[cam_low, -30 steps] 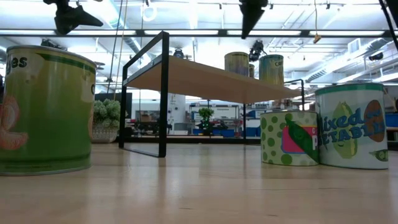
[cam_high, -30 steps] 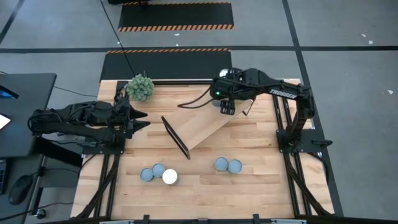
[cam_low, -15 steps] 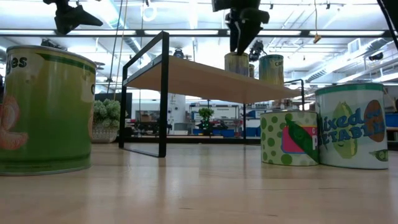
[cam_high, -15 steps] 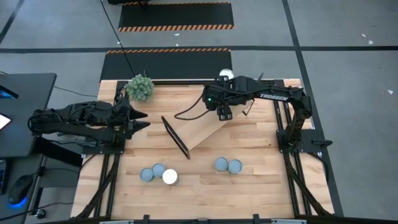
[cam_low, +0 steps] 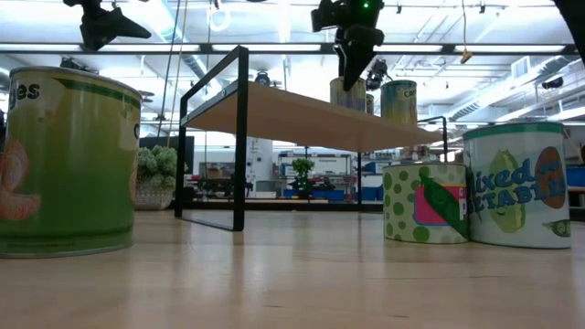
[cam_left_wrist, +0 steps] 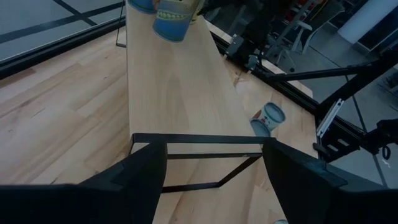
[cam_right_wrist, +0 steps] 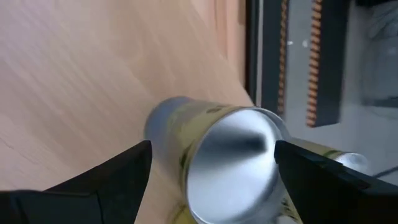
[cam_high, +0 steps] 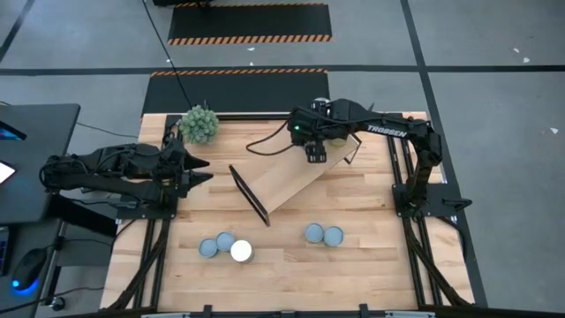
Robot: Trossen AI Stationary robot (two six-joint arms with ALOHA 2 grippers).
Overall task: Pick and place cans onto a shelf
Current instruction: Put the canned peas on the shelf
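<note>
The shelf [cam_high: 284,181], a light wood board with black end frames, stands slantwise at the table's middle. Three cans [cam_low: 348,94] [cam_low: 398,100] stand on its far end. My right gripper [cam_high: 315,152] is open just above one of them. In the right wrist view its fingers stand on either side of that can's silver top [cam_right_wrist: 231,163] without touching it. Three cans [cam_high: 225,246] stand on the table near the front left, and two [cam_high: 323,235] at the front middle. My left gripper [cam_high: 201,170] is open and empty at the table's left, pointing at the shelf [cam_left_wrist: 180,87].
A spiky green plant ball [cam_high: 199,124] sits at the table's far left corner. The shelf's near black end frame [cam_high: 250,194] stands between my left gripper and the board. Bare tabletop lies right of the shelf and along the front edge.
My right gripper has come down toward the cans on the shelf's far end and shifted a little toward the table's left edge. The cans and the shelf have stayed where they were.
</note>
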